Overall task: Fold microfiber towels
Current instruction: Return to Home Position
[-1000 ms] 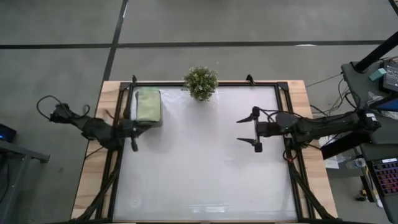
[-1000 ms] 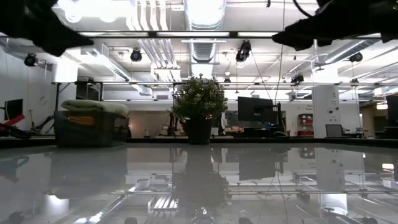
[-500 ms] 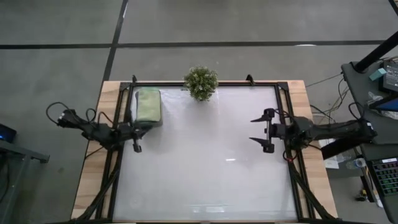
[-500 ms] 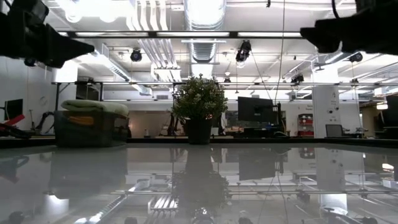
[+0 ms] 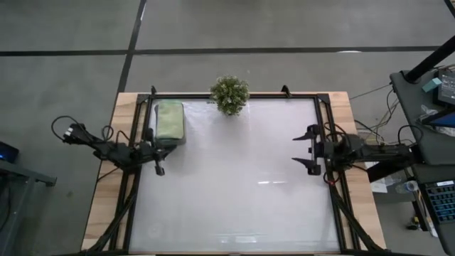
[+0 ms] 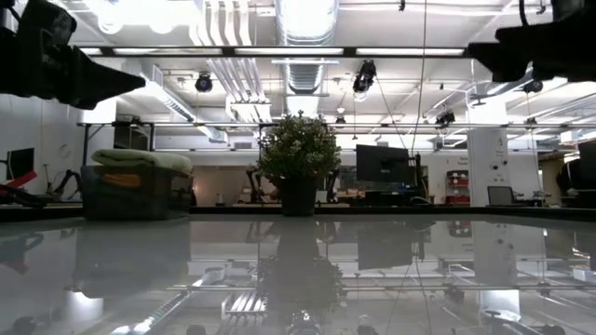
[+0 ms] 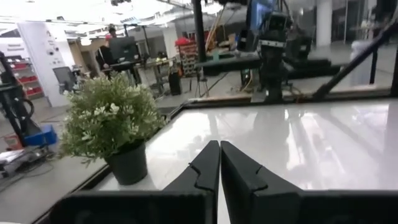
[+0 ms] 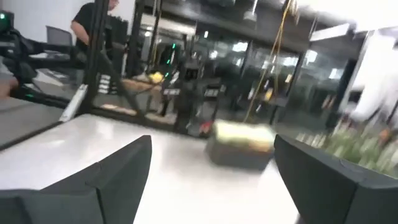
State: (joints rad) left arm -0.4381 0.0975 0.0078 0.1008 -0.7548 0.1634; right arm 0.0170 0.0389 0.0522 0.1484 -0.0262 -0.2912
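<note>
Folded microfiber towels [image 5: 169, 118] sit stacked in the dark tray [image 6: 119, 201] at the left side of the worktop [image 5: 234, 185], sage-green on top. Left end effector [image 5: 159, 168] clenched, empty, just beside the tray. Right end effector [image 5: 310, 150] released, empty, at the right edge. Homing: retract level, clear of tray and plant [image 5: 229, 94].

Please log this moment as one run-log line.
left gripper: shut, beside bin | right gripper: open, right side | green towel: folded, topping bin
</note>
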